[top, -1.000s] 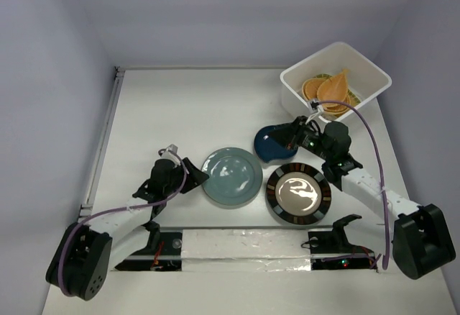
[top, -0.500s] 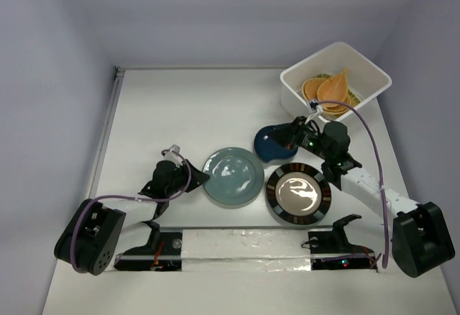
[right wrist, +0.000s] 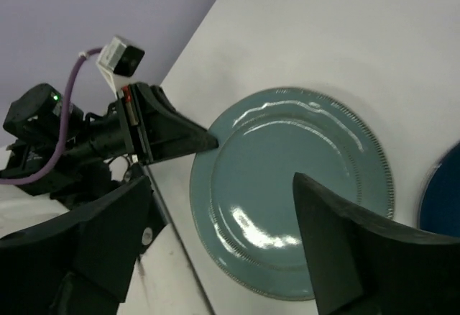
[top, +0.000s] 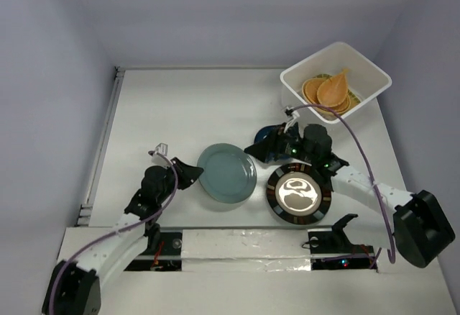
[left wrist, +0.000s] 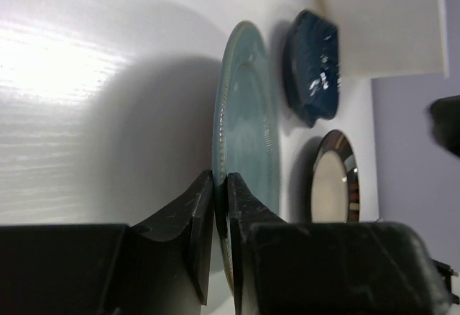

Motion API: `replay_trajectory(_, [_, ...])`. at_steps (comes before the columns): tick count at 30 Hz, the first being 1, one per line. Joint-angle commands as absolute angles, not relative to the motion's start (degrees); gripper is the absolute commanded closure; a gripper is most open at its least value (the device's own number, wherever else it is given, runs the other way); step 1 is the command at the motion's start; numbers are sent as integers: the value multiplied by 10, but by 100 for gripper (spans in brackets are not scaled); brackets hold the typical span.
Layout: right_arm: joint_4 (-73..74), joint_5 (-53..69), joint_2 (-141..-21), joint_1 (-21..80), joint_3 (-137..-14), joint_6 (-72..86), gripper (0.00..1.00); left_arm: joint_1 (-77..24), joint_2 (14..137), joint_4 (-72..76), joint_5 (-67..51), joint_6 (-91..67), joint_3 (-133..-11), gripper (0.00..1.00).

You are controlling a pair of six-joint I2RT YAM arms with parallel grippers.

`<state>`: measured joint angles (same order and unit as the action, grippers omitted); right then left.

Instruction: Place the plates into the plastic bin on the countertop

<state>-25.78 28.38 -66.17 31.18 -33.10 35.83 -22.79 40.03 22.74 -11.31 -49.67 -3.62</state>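
The grey-blue round plate [top: 228, 173] is held up over mid-table, and my left gripper [top: 191, 175] is shut on its left rim. In the left wrist view both fingertips [left wrist: 237, 189] pinch that plate's [left wrist: 248, 128] thin edge. My right gripper [top: 260, 146] stands open over the dark-blue leaf-shaped plate [top: 272, 137], partly hiding it. In the right wrist view its wide-apart jaws [right wrist: 223, 221] frame the grey-blue plate [right wrist: 287, 185] without touching it. The black-rimmed, white-centred plate [top: 299, 193] sits to the right. The white plastic bin [top: 368, 70] at the back right holds an orange leaf-shaped plate [top: 335, 88] on other orange and yellow plates.
A metal rail [top: 102, 142] runs along the countertop's left edge. A taped strip [top: 244, 244] and both arm bases sit at the near edge. Purple-grey walls close in the back and sides. The right arm's cable [top: 366, 131] loops past the bin.
My left gripper has closed onto the grey-blue plate's left rim. My right gripper has opened wide and swung left from the dark-blue plate toward the grey-blue one.
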Motion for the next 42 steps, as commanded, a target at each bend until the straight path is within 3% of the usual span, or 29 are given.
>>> replay_trajectory(1, [-272,253,-688,345,-348,349,12,-220,298,145,-77,-487,-79,100])
replay_trajectory(2, [-286,252,-693,354,-342,356,7,-220,285,131,-76,-485,-86,100])
replay_trajectory(13, [-359,176,-750,386,-301,397,1,-204,236,90,-119,-492,-183,100])
replay_trajectory(23, [-397,148,-803,386,-291,404,0,-192,215,76,-148,-497,-256,100])
replay_trajectory(33, [-510,228,-898,386,-302,432,0,-187,211,109,-188,-526,-272,100])
replay_trajectory(37, [-630,282,-927,386,-288,475,0,-187,211,143,-209,-543,-275,100])
replay_trajectory(40, [-708,311,-945,386,-274,506,3,-187,212,159,-217,-554,-275,100])
replay_trajectory(42, [-737,317,-941,386,-266,519,15,-187,212,158,-218,-554,-278,100])
